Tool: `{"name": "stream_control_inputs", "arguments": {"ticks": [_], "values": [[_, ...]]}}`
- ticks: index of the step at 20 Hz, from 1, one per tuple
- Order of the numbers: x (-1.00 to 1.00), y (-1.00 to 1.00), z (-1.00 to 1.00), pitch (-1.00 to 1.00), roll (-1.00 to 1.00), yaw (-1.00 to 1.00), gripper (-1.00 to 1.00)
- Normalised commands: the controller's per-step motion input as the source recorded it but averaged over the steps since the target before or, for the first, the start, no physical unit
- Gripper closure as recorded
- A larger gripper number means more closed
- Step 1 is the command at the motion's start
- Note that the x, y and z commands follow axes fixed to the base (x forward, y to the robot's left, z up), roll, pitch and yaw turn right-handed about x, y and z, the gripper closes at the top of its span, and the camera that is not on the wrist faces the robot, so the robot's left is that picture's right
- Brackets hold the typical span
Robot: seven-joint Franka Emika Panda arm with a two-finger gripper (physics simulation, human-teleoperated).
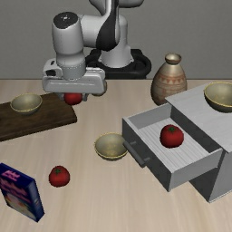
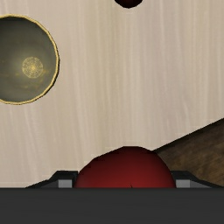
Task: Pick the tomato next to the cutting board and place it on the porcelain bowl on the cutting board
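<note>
A red tomato (image 1: 72, 98) rests on the table just beside the far end of the dark wooden cutting board (image 1: 41, 119). My gripper (image 1: 72, 89) has come down over it and is closed on it. Its fingertips (image 2: 62, 180) straddle the tomato (image 2: 122, 168) on both sides and grip it. A porcelain bowl (image 1: 26, 103) sits on the cutting board toward the exterior view's left. A corner of the board (image 2: 199, 145) shows next to the tomato in the wrist view.
A second bowl (image 1: 111, 146) (image 2: 26, 61) stands on the table, and another tomato (image 1: 59, 176) (image 2: 129, 3) lies in front of it by a blue box (image 1: 20, 191). On the exterior view's right are an open drawer (image 1: 186, 156) holding a tomato (image 1: 172, 136), a bowl (image 1: 219, 96) on the cabinet, and a vase (image 1: 170, 79).
</note>
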Motion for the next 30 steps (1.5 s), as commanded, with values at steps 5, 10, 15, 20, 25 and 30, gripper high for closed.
{"name": "stream_control_inputs", "arguments": {"ticks": [5,10,15,20,25,30], "values": [[-0.80,-0.20,0.00,0.00,0.00,0.00,1.00],[0.00,-1.00,0.00,0.00,0.00,0.00,1.00],[0.00,-1.00,0.00,0.00,0.00,0.00,1.00],[0.00,-1.00,0.00,0.00,0.00,0.00,1.00],[0.00,-0.20,0.00,0.00,0.00,0.00,-1.00],[0.00,0.00,0.00,0.00,0.00,0.00,-1.00]]}}
